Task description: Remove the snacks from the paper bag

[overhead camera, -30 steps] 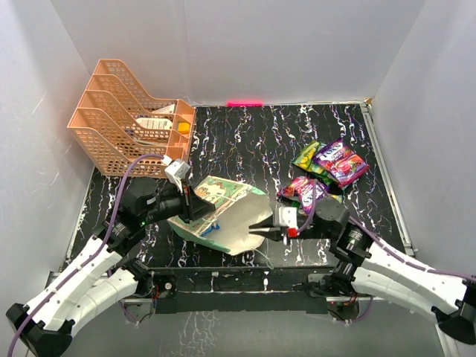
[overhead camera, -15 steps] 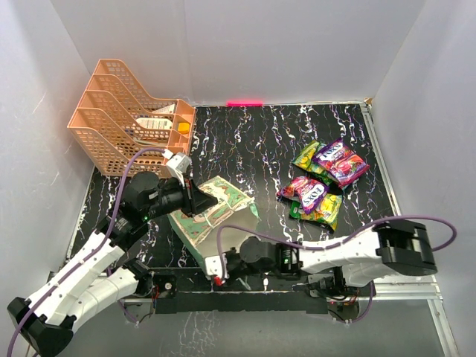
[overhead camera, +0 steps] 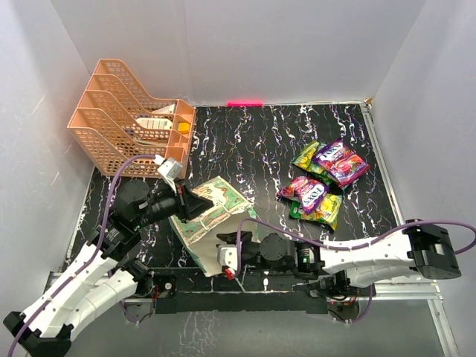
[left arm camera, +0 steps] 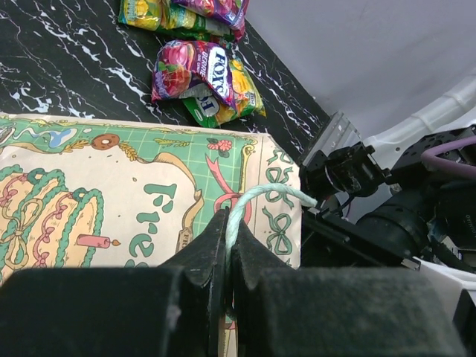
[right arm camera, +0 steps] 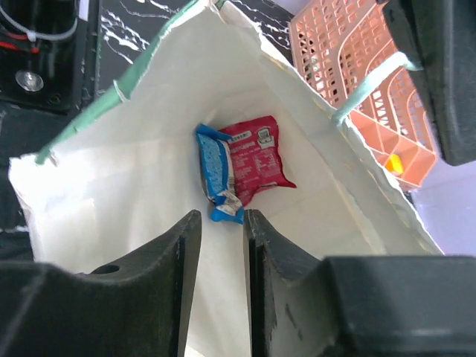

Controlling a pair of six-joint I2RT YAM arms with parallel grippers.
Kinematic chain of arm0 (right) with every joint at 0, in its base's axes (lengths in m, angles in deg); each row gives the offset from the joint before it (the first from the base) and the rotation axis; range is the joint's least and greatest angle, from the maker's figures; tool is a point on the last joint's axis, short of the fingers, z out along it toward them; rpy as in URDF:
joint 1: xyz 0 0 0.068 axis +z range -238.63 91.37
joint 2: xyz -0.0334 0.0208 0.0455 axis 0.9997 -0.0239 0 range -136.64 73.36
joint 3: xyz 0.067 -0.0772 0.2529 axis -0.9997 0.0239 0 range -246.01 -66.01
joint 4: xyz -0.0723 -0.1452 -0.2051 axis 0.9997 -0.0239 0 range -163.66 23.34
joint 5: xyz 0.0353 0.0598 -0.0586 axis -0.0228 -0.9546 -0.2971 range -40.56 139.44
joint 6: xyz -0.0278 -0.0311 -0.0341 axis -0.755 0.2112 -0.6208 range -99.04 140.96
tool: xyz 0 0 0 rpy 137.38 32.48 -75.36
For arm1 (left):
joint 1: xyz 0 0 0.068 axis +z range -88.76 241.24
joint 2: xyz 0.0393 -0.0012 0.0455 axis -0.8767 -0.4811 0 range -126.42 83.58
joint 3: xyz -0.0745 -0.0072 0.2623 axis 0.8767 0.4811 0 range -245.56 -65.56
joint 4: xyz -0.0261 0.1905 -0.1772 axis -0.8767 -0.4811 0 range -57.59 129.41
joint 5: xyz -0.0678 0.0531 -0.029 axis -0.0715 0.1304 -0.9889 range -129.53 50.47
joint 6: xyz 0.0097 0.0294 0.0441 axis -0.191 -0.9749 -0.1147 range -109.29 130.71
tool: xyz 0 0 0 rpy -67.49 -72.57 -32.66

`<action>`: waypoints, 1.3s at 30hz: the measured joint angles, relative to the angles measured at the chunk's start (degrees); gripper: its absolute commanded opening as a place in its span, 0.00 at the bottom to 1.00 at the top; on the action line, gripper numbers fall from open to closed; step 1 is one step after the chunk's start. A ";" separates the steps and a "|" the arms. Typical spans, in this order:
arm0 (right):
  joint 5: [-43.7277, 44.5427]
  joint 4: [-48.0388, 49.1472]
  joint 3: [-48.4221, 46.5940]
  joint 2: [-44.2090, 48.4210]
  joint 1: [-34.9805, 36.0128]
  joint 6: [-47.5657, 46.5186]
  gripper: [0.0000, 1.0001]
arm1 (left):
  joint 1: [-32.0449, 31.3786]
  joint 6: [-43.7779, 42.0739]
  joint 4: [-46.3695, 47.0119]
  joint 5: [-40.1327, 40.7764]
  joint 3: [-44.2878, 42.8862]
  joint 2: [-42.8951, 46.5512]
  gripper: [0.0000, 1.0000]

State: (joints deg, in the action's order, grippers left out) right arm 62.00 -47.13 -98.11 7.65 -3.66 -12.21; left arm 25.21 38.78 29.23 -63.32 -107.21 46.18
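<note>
While the left gripper [left arm camera: 227, 249] pinches the pale string handle [left arm camera: 256, 195] of the cream-and-green paper bag [overhead camera: 216, 204], the right gripper [right arm camera: 222, 217], jaws slightly parted and empty, faces its mouth. A red-and-blue glossy packet lies inside. Other bright snack packets [overhead camera: 321, 182] lie to its right, and a peach mesh rack [overhead camera: 111, 126] stands behind.

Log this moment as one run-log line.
left fingers: shut on string handle of paper bag | right fingers: slightly apart at bag mouth, empty | in bag: red-and-blue packet | on table: snack pile
</note>
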 measured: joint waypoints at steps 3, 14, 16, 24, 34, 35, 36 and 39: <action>0.68 0.11 1.29 0.57 0.00 -2.78 0.40 | 0.00 0.28 0.81 0.02 2.05 1.22 0.00; 1.86 9.31 1.33 -20.15 -4.22 -8.59 0.44 | 0.00 1.60 1.40 0.02 3.41 1.92 0.00; 2.67 12.50 0.63 -23.63 -4.92 -8.74 0.46 | 0.00 2.01 1.84 -0.04 3.45 2.14 0.00; 5.29 27.65 -3.19 -35.60 -5.46 -9.01 0.57 | 0.00 2.69 2.84 -0.24 3.82 2.25 0.00; -2.05 35.21 -2.43 -37.11 -5.92 -11.37 0.63 | 0.00 0.63 -2.93 5.35 3.82 6.99 0.00; -2.47 35.17 -1.53 -35.95 -5.92 -11.82 0.63 | 0.00 0.44 -3.89 6.60 3.82 8.20 0.00; -2.91 35.06 -0.55 -34.51 -5.92 -12.26 0.63 | 0.00 0.37 -4.83 7.67 3.85 9.40 0.00; -3.61 34.67 1.07 -30.71 -5.92 -13.77 0.63 | 0.00 0.48 -6.10 9.86 4.28 12.96 0.00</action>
State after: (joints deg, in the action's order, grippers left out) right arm 58.39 -12.46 -97.04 -23.06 -9.59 -25.98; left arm 25.21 39.26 23.13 -53.46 -102.93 59.14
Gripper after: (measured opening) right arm 0.630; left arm 0.007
